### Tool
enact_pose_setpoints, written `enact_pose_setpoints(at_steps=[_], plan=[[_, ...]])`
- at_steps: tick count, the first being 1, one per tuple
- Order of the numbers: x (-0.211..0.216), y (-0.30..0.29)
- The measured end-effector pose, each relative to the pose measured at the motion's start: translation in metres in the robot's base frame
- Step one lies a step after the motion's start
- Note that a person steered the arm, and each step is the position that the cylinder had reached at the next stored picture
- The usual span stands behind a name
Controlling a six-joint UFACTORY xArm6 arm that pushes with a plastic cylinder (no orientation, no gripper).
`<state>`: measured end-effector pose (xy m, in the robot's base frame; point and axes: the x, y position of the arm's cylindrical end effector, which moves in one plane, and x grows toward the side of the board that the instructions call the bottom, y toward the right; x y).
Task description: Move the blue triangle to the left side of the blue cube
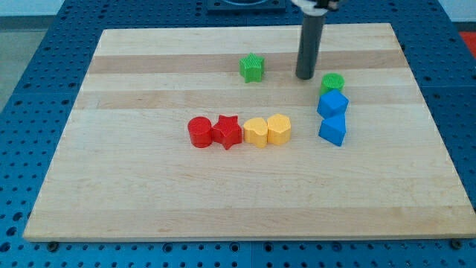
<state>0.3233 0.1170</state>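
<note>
Two blue blocks stand at the view's right, one touching the other. The upper one [332, 103] looks like the blue cube. The lower one [332, 130], with a pointed lower corner, looks like the blue triangle. The triangle sits directly below the cube in the view, not to its left. My tip [305, 77] rests on the board above and to the left of the cube, clear of both blue blocks. It stands just left of a green cylinder [332, 83] that touches the cube's top.
A green star [253, 68] lies left of my tip. A row of touching blocks sits mid-board: red cylinder [199, 132], red star [227, 132], and two yellow blocks [255, 132] [279, 129]. The wooden board [149, 193] lies on a blue perforated table.
</note>
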Motion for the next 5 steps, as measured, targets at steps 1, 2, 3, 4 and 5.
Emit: enact_pose_setpoints(at_steps=[1, 2, 3, 4, 5], plan=[[-0.004, 0.047], [0.015, 0.077], [0.050, 0.085], [0.095, 0.086], [0.137, 0.084]])
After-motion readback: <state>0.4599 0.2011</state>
